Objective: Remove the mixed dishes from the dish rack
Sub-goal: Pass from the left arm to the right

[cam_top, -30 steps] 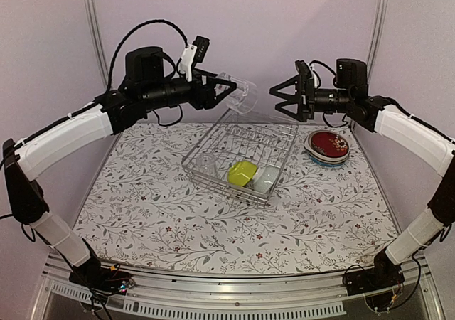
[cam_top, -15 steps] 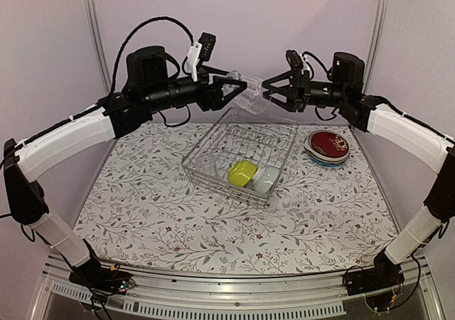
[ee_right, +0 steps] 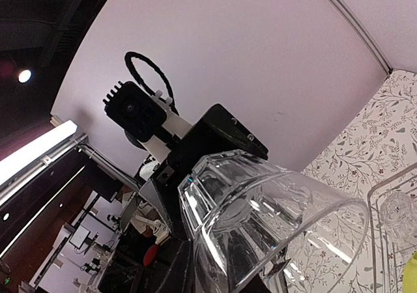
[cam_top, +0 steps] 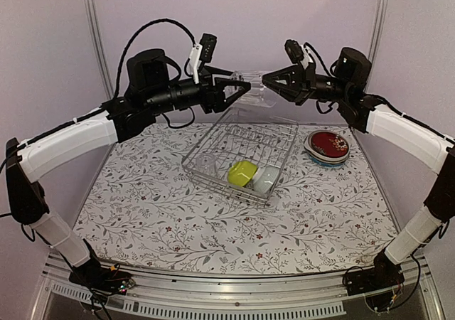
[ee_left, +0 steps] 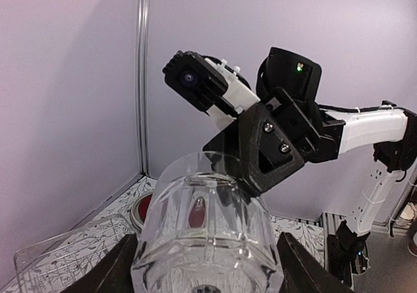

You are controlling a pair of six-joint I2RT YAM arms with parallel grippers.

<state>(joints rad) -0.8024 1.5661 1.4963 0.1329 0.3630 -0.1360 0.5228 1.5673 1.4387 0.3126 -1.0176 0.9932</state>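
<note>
Left hand point(cam_top: 244, 90) around clear glass point(cam_top: 257, 97)

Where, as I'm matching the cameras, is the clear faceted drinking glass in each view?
Top external: the clear faceted drinking glass, top centre, in mid-air.
Left wrist: glass bottom centre, close up.
Right wrist: glass lower right, close up.
Shared landmark: the floral table cover.

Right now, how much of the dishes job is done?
Done: the plates sit stacked on the table beside the rack. In hand: the left pincer holds the glass in the air, the right pincer at its other end. Left: the yellow-green bowl, the pale bowl and another clear glass, inside the rack.
</note>
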